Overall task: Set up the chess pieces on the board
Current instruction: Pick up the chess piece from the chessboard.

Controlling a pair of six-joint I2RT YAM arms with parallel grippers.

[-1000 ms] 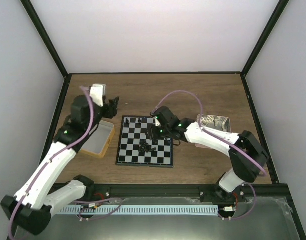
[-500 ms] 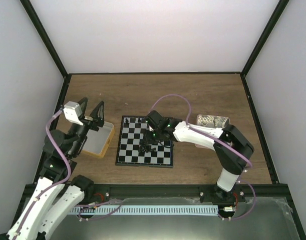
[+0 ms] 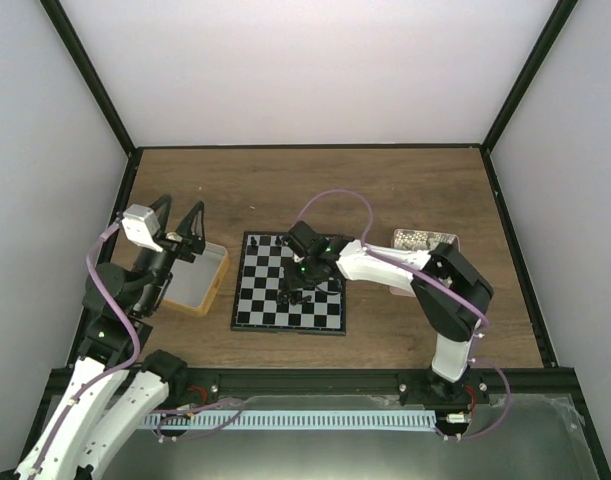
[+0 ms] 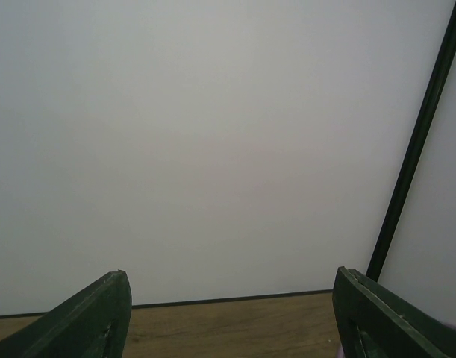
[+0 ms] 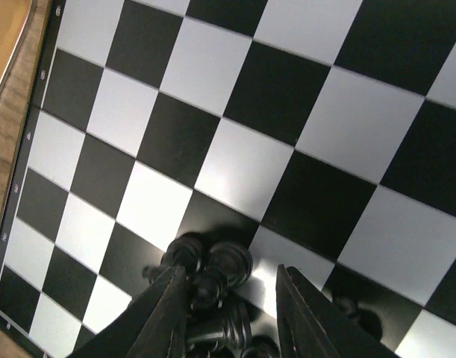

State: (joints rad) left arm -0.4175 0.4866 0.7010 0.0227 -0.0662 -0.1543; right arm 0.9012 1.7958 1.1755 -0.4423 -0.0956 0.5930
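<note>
The chessboard [image 3: 269,308] lies at the table's middle, and it fills the right wrist view [image 5: 235,89]. A heap of tiny black chess pieces [image 3: 299,295] lies on its near middle squares, and a few stand on the far row [image 3: 276,241]. My right gripper [image 3: 303,282] is low over the heap. In the right wrist view it [image 5: 231,313] is open, its fingers [image 5: 164,313] straddling the clustered pieces [image 5: 213,272]. My left gripper [image 3: 178,222] is raised over the yellow-rimmed tray, open and empty. In the left wrist view it [image 4: 231,313] faces the back wall.
A yellow-rimmed tray [image 3: 217,274] sits left of the board. A pinkish tray [image 3: 425,241] with small items sits right of the board, behind my right arm. White walls and black frame posts enclose the table.
My left arm pulled back toward the near left and lifted its gripper. My right gripper moved left and down onto the heap of pieces.
</note>
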